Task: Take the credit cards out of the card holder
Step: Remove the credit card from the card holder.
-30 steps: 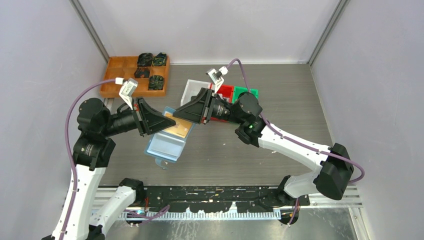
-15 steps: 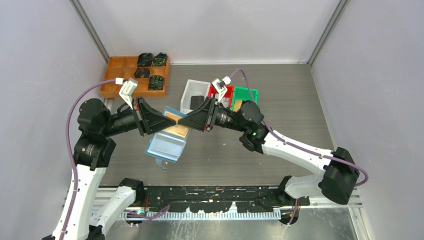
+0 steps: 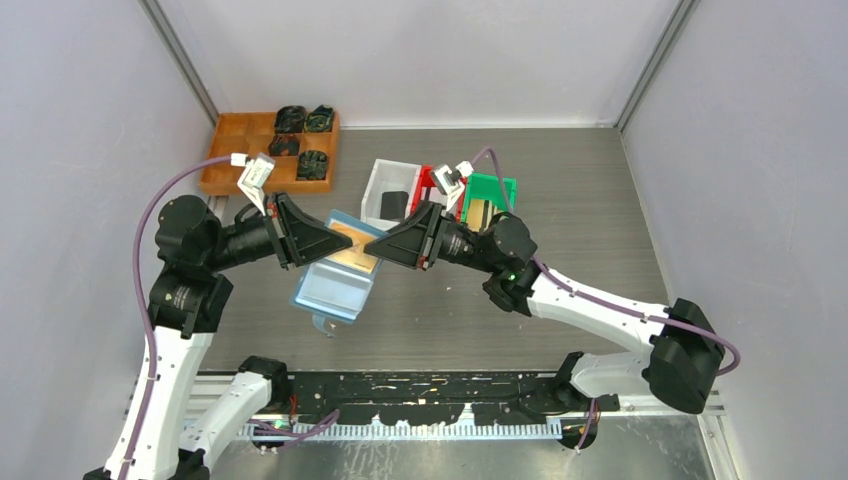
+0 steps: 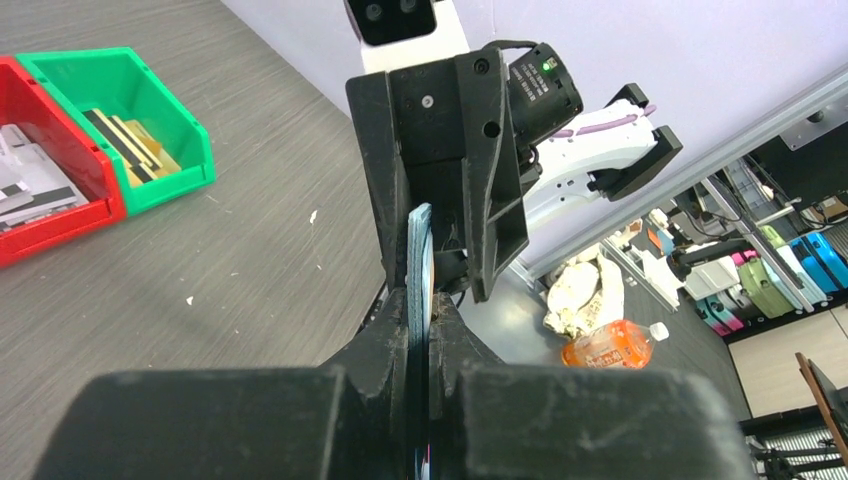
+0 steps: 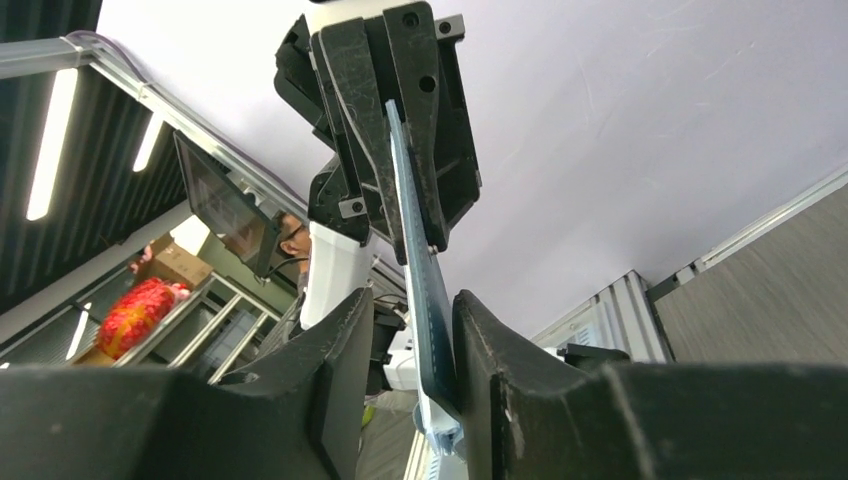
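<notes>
Tabletop (image 3: 600, 230) of dark grey woodgrain, boxed in by pale lilac walls (image 3: 420, 50), carries a wooden tray (image 3: 225, 150) far behind the left gripper (image 3: 338, 240). A white bin (image 3: 377, 185), a red bin (image 4: 60, 225) and a green bin (image 3: 500, 185) sit just behind the right gripper (image 3: 372, 248). Held off the table between the two grippers, the slate-blue card holder (image 3: 335, 285) hangs folded open, its lower leaf drooping beneath the left fingertips. A gold-tan credit card (image 3: 352, 255) shows on its upper leaf, between both sets of fingertips. The left gripper is clamped on the holder's edge. The right gripper's jaws stand parted, straddling the opposite edge with a gap on one side.
</notes>
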### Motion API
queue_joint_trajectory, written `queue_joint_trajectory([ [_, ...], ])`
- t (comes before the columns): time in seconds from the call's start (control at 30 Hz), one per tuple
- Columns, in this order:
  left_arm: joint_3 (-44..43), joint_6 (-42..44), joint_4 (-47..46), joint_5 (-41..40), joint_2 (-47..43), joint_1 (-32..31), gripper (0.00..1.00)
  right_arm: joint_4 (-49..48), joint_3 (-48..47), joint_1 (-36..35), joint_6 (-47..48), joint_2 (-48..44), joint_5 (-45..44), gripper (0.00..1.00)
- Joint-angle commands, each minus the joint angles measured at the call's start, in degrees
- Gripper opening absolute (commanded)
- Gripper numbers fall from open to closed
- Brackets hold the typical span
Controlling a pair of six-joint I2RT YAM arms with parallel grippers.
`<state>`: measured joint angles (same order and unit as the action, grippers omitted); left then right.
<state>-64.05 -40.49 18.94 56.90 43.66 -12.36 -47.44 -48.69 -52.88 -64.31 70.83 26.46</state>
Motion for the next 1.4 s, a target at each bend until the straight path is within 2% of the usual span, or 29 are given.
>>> queue_joint_trajectory([
  [0.0, -2.2, -1.5, -4.5, -1.0, 0.1, 0.0, 0.00, -7.1, -0.5, -1.3, -2.2, 1.1, -0.6, 0.39],
  [0.03, -2.2, -1.6, -4.4, -1.1, 0.1, 0.1, 0.00, -7.4, -0.6, -1.4, -2.3, 1.4, -0.8, 0.37],
  [0.13, -2.0, -1.2, -4.2, -1.0, 0.1, 0.0, 0.00, -6.7, -1.7, -1.4, -2.3, 1.6, -0.7, 0.20],
  [0.17, -2.1, -0.7, -3.4, -0.9, 0.2, 0.0, 0.03, -5.0, -2.3, -1.2, -1.9, 1.1, -0.2, 0.15],
  [0.23, -2.2, 1.6, -1.2, -0.3, 0.3, 0.1, 0.19, 1.4, -4.4, -0.5, -0.5, 0.0, 2.7, 0.06],
  [0.3, -3.0, 5.3, 2.8, 1.0, 0.7, 0.1, 0.44, 11.7, -7.5, 0.9, 1.7, -1.4, 5.7, 0.01],
  [0.33, -3.5, 7.6, 5.2, 1.9, 0.9, 0.1, 0.54, 17.6, -9.2, 1.6, 3.3, -2.0, 7.4, 0.01],
  [0.37, -4.1, 10.4, 7.8, 2.7, 1.2, 0.1, 0.59, 23.0, -10.9, 2.1, 5.5, -2.5, 9.1, 0.01],
  [0.43, -5.3, 16.3, 13.1, 5.1, 1.9, 0.1, 0.62, 37.0, -15.6, 2.5, 12.6, -3.5, 12.0, 0.01],
  [0.47, -5.8, 19.4, 15.7, 6.5, 2.4, 0.1, 0.62, 46.4, -17.7, 2.4, 16.8, -3.7, 13.1, 0.01],
  [0.57, -7.5, 30.5, 24.8, 9.5, 3.7, 0.1, 0.60, 63.9, -23.3, 2.3, 27.5, -3.3, 14.8, 0.01],
  [0.7, -8.0, 38.6, 32.7, 11.4, 4.9, 0.1, 0.55, 76.6, -29.0, 2.4, 35.4, -1.0, 16.4, 0.01],
  [1.0, -6.8, 40.0, 33.6, 13.3, 6.2, 0.1, 0.38, 88.4, -41.7, 1.3, 43.0, 7.2, 18.0, 0.01],
  [1.37, -7.9, 48.3, 41.7, 14.1, 7.1, 0.0, 0.31, 94.0, -49.5, 0.3, 46.9, 12.9, 18.1, 0.01],
])
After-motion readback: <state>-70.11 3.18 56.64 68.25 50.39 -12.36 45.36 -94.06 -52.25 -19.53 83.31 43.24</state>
